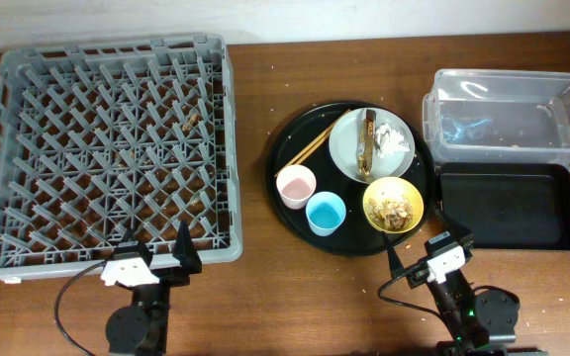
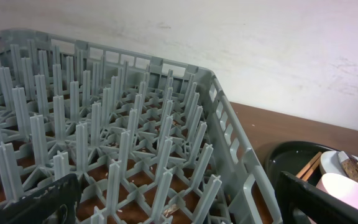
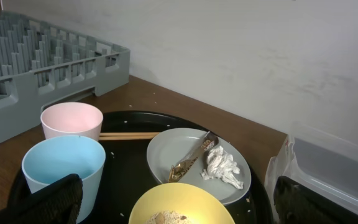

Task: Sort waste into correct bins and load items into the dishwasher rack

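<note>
The grey dishwasher rack (image 1: 112,44) fills the left and holds only crumbs. On the round black tray (image 1: 349,235) stand a pink cup (image 1: 296,186), a light-blue cup (image 1: 326,214), a yellow bowl (image 1: 393,205) of food scraps, and a white plate (image 1: 349,148) with crumpled tissue (image 1: 392,138) and a brown-gold wrapper (image 1: 367,143). The chopsticks (image 1: 312,146) lie beside the plate. The clear tub (image 1: 508,74) and shallow black tray (image 1: 508,208) sit at the right. My left gripper (image 1: 156,252) is open at the rack's front edge. My right gripper (image 1: 428,252) is open just in front of the bowl (image 3: 179,202).
The right wrist view shows the blue cup (image 3: 64,165), pink cup (image 3: 71,120), tissue (image 3: 222,168) and tub (image 3: 334,168). The left wrist view shows the rack's pegs (image 2: 166,68) and the pink cup (image 2: 350,190). Crumbs dot the brown table.
</note>
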`<state>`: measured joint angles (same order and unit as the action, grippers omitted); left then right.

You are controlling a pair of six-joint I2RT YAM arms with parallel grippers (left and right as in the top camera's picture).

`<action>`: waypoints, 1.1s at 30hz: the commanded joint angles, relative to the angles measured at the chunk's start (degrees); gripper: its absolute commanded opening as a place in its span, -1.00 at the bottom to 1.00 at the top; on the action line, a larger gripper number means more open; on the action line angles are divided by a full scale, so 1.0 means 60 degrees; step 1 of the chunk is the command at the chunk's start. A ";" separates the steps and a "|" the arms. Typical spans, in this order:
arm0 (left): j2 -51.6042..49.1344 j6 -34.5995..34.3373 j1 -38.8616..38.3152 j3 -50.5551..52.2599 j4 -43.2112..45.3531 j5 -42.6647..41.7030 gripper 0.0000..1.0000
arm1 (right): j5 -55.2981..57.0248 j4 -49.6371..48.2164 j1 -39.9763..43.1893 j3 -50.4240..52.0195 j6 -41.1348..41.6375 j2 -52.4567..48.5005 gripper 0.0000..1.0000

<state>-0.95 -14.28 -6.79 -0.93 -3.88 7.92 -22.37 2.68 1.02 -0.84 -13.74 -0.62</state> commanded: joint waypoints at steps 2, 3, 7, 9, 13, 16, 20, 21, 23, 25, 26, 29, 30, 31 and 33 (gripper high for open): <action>0.0091 0.0153 -0.0055 0.0069 -0.0007 -0.0004 0.98 | 0.0018 0.0004 -0.0044 0.0087 0.0011 0.0051 0.97; 0.0091 0.0153 -0.0055 0.0069 -0.0011 -0.0004 0.98 | 0.0018 0.0004 -0.0044 0.0087 0.0011 0.0051 0.97; 0.0091 0.0153 -0.0055 0.0069 -0.0011 -0.0004 0.99 | 0.0018 0.0004 -0.0044 0.0087 0.0011 0.0051 0.97; 0.0091 0.0153 -0.0055 0.0069 -0.0011 -0.0004 0.98 | 0.0018 0.0004 -0.0044 0.0087 0.0011 0.0051 0.97; 0.0091 0.0153 -0.0055 0.0069 -0.0011 -0.0004 0.98 | 0.0018 0.0004 -0.0044 0.0087 0.0011 0.0051 0.97; 0.0091 0.0153 -0.0055 0.0069 -0.0011 -0.0004 0.98 | 0.0022 0.0004 -0.0044 0.0087 0.0011 0.0051 0.97; 0.0091 0.0153 -0.0055 0.0069 -0.0011 -0.0004 0.99 | 0.0018 0.0004 -0.0044 0.0087 0.0011 0.0051 0.97; 0.0091 0.0153 -0.0055 0.0069 -0.0011 -0.0004 0.99 | 0.0018 0.0004 -0.0044 0.0087 0.0011 0.0051 0.97; 0.0091 0.0149 -0.0055 0.0066 0.0044 -0.0007 0.99 | 0.0018 -0.0124 -0.0044 0.0087 0.0007 0.0051 0.97; 0.0091 0.0106 -0.0055 0.0066 0.0266 -0.0386 0.99 | -0.0076 -0.0229 -0.0044 0.0087 0.0324 0.0051 0.97; 0.0091 0.0076 -0.0055 0.0066 0.0831 -0.0892 0.98 | -0.0200 -0.0525 -0.0044 0.0029 0.0729 0.0051 0.97; 0.0018 -0.0251 -0.0047 -0.0535 0.2186 -0.2040 0.98 | -0.0226 -0.0284 -0.0044 -0.1348 0.1818 -0.0149 0.97; -0.0222 -0.0255 -0.0047 -0.1060 0.2004 -0.2058 0.98 | -0.0229 0.0470 -0.0044 -0.2124 0.1883 -0.0484 0.97; -0.0892 -0.0248 -0.0047 -0.2058 0.1264 -0.2124 0.98 | -0.0204 0.1672 -0.0044 -0.3410 0.1876 -0.1381 0.97; -0.3053 -0.0248 -0.0047 -0.4248 -0.0353 -0.2204 0.98 | -0.0397 0.3410 -0.0044 -0.5650 0.1876 -0.3537 0.97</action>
<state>-6.59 -15.22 -6.83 -12.23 0.58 -3.07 -23.57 16.51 1.02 -21.82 -3.84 -10.07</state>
